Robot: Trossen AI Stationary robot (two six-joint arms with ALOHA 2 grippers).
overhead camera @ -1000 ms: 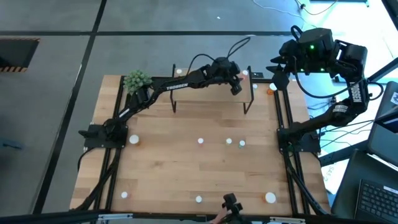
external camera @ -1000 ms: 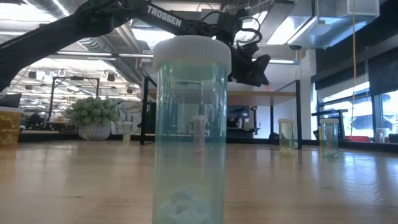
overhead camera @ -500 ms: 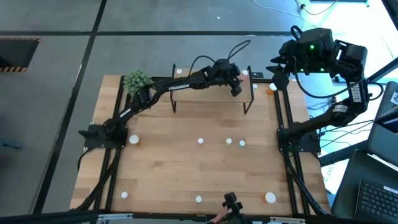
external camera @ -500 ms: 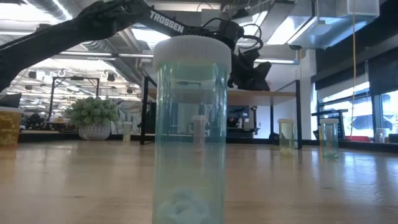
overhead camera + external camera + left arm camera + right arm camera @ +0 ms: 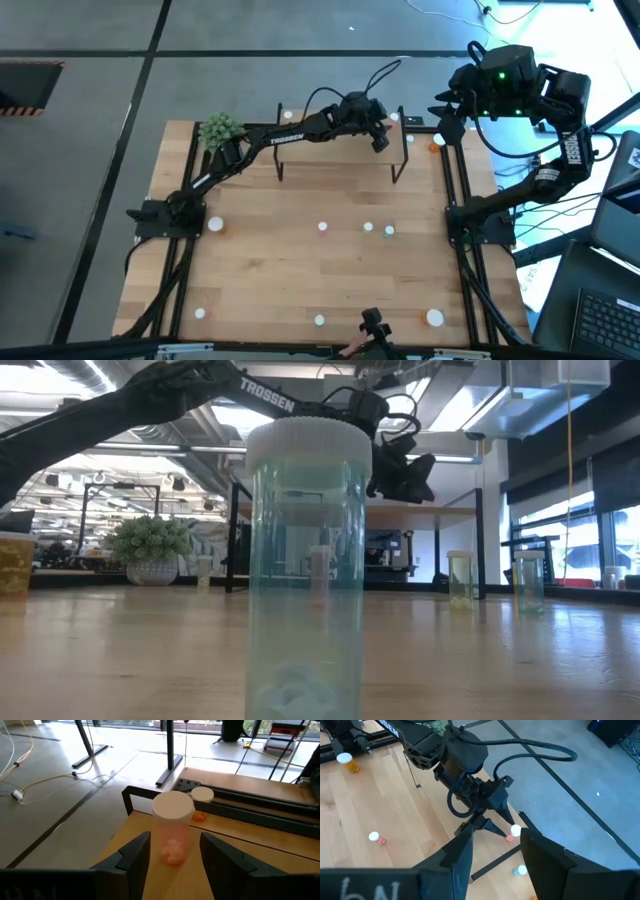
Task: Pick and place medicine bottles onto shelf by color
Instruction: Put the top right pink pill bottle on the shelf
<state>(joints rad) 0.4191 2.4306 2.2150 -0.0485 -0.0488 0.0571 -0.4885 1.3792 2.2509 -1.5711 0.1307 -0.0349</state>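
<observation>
Hovering over the shelf [image 5: 340,140] toward the table's twelve o'clock edge, the left gripper [image 5: 172,857] stood with its fingers apart and nothing between them. A pink bottle [image 5: 172,827] with a pale cap stood upright on the light-wood board just ahead of the fingertips, near the board's corner. A second capped bottle [image 5: 201,796], orange, stood beyond it on the tabletop beside the black frame rail.

If the pink bottle had just been placed, a clean finish would have called for backing the fingers straight away without brushing its sides, since so light and narrow a bottle would probably tip and roll off the edge. If it was about to be grasped, the jaws needed to be centred on its body below the cap.

The right gripper [image 5: 492,852] waited high past the table's one o'clock corner, its fingers parted and holding nothing I could see.

On the wooden table [image 5: 270,270], several capped bottles lay scattered: three near the centre [image 5: 368,228], others along the six o'clock edge, one at nine o'clock. A green plant ball [image 5: 220,129] sat at eleven o'clock. A tall blue-green bottle [image 5: 305,570] filled the low view. Beyond lay a grey concrete floor, cables and a bright workshop.
</observation>
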